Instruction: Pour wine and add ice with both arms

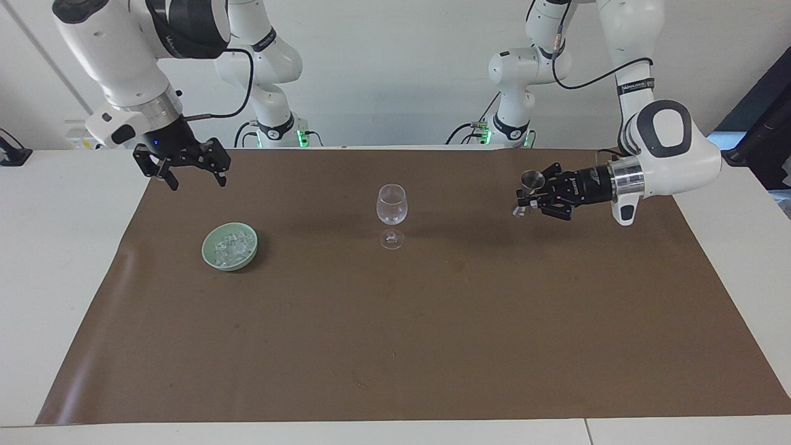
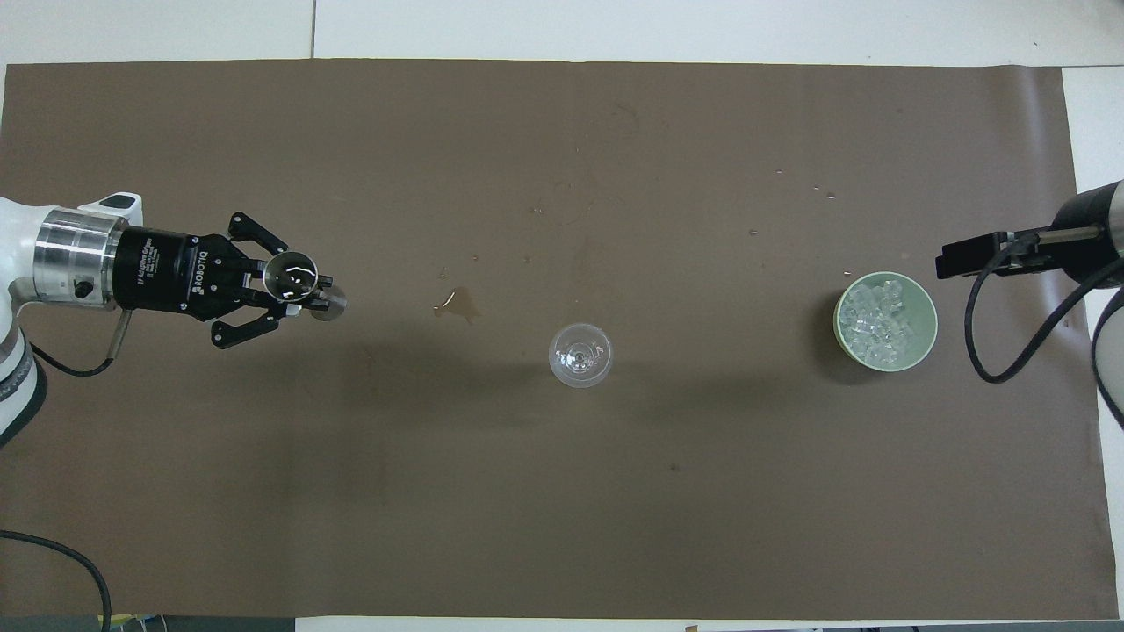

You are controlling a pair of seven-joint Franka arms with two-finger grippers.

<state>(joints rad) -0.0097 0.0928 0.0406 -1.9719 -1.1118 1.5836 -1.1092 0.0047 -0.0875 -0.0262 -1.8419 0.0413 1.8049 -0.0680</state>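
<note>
My left claw is closed around a small metal cup, up over the counter at the wine glass's 9 o'clock seen from above. Nothing looks poured yet. My right claw is open and empty. The ice sits in the green bowl, at the glass's 3 o'clock.

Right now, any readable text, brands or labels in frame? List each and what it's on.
"ROBOTIQ": white print on the black body of the left gripper, overhead view.
Smaller print beside it on that body: too small to read.
Black bands with white lettering on both arms, facing view: too blurred to read.
</note>
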